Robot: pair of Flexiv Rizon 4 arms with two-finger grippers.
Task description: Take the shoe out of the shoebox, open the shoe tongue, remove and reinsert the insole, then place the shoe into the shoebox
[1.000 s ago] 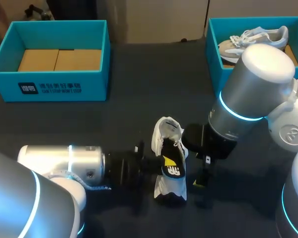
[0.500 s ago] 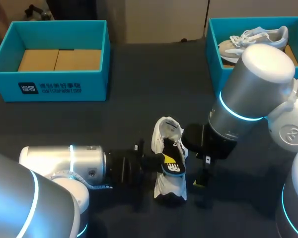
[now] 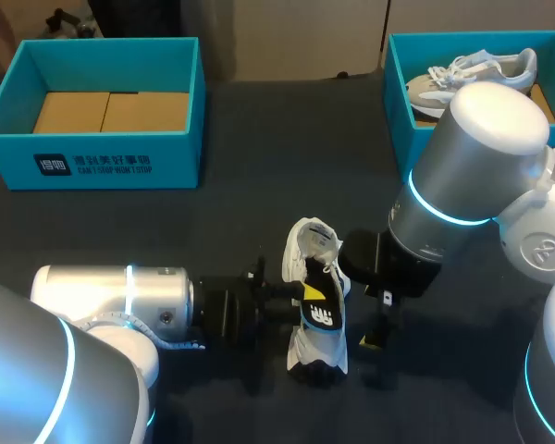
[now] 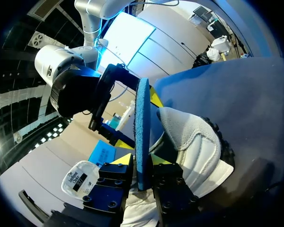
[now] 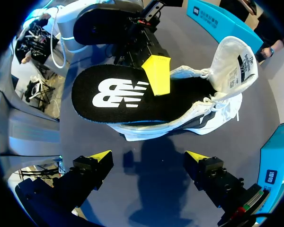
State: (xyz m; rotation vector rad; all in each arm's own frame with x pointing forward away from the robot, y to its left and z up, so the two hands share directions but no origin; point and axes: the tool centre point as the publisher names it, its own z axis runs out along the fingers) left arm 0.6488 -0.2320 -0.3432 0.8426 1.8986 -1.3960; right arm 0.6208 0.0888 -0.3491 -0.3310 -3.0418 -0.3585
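A white shoe (image 3: 316, 350) stands upright in the middle of the dark table, its tongue (image 5: 233, 60) folded back. A black insole (image 3: 321, 311) with a blue underside sticks out of its opening, partly inside. My left gripper (image 3: 298, 294) comes in from the left with the insole's edge (image 4: 142, 118) between its yellow tips. The fingers stand slightly apart from the insole, so it is open. One left fingertip (image 5: 157, 73) lies over the insole's black face (image 5: 128, 101). My right gripper (image 5: 149, 158) hovers wide open beside the shoe (image 5: 180, 126), touching nothing.
A teal shoebox (image 3: 92, 159) with brown cardboard inside stands at the back left. A second teal box (image 3: 397, 92) at the back right holds another pale shoe (image 3: 472, 74). My right arm (image 3: 472, 176) reaches over the table in front of that box.
The left gripper's fingers have loosened around the insole and the left arm has drawn back slightly to the left. The shoe and the right arm have stayed where they were.
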